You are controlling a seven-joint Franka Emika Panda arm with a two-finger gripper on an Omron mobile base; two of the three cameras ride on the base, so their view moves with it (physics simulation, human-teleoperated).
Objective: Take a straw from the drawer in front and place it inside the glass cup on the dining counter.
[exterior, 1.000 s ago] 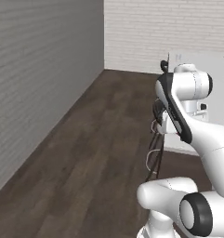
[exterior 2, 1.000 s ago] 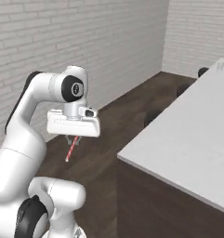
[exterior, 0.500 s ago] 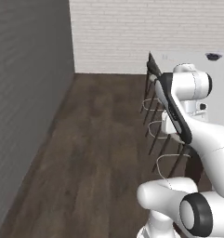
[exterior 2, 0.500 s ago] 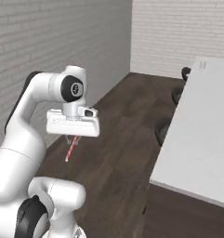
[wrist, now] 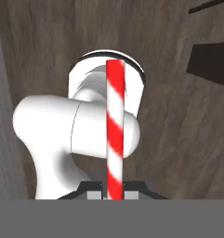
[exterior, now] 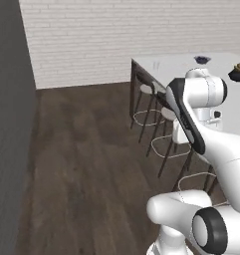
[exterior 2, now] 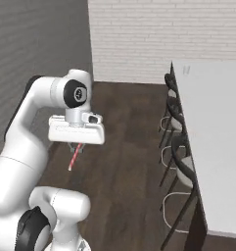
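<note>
My gripper (exterior 2: pixel 75 145) hangs high over the dark wood floor, shut on the red-and-white striped straw (exterior 2: pixel 74 157), which points down and slightly left from the fingers. In the hand view the straw (wrist: pixel 115 135) rises straight up from between the fingertips of the gripper (wrist: pixel 114 189). The white-topped dining counter (exterior 2: pixel 212 127) stretches along the right, well apart from the gripper; it also fills the upper right of the left base view (exterior: pixel 181 64). A faint clear glass cup (exterior 2: pixel 186 70) stands near the counter's far corner (exterior: pixel 156 63). The drawer is out of view.
Dark stools (exterior 2: pixel 180 162) line the counter's near side (exterior: pixel 164 124). A grey bowl (exterior: pixel 202 60) and a dark plant pot (exterior: pixel 238 72) sit on the far part of the counter. A white brick wall closes the back; a grey wall runs along the left.
The whole picture has swung round with the base: the counter and stools have come into fuller view. The straw stays held in the shut gripper, the arm's pose about the same.
</note>
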